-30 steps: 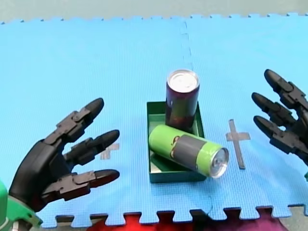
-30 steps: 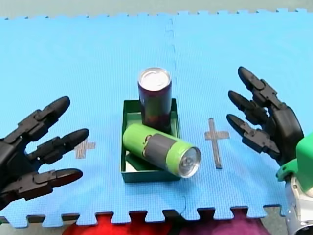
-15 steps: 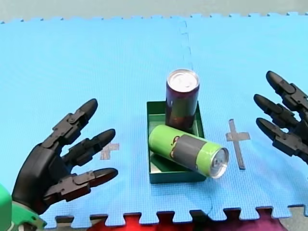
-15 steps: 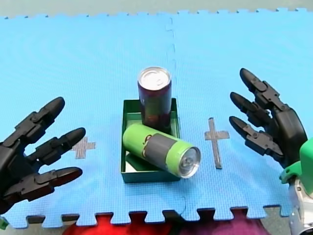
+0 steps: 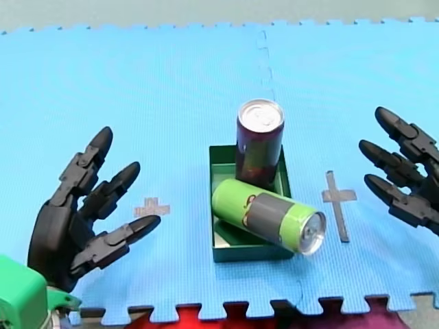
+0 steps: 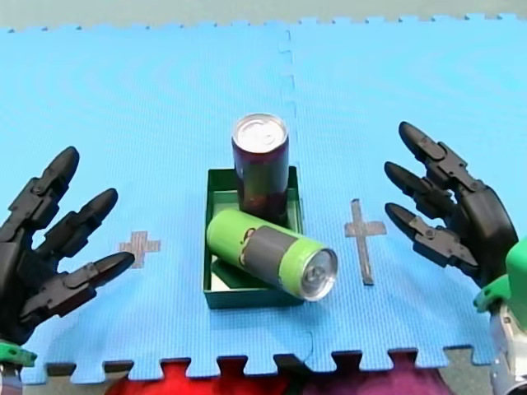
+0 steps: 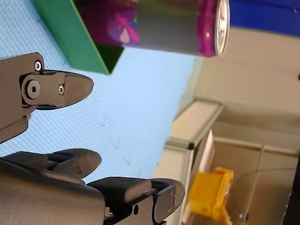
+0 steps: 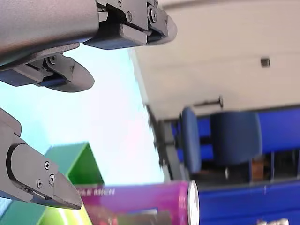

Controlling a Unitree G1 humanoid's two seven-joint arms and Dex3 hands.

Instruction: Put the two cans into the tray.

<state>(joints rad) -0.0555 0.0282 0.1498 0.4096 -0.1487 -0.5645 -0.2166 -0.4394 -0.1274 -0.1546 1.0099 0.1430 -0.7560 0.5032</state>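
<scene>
The green tray (image 5: 250,251) sits mid-surface, toward the near edge. The purple can (image 5: 259,140) stands upright at the tray's far end. Just in front of it, the green can (image 5: 267,214) lies on its side across the tray, its top jutting past the right rim. The left hand (image 5: 79,212) is by the near-left corner and the right hand (image 5: 405,181) by the right edge, both uncurled and holding nothing.

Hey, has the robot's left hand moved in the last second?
Yes. The left hand drew back from the green tray, uncovering the tape cross.
</scene>
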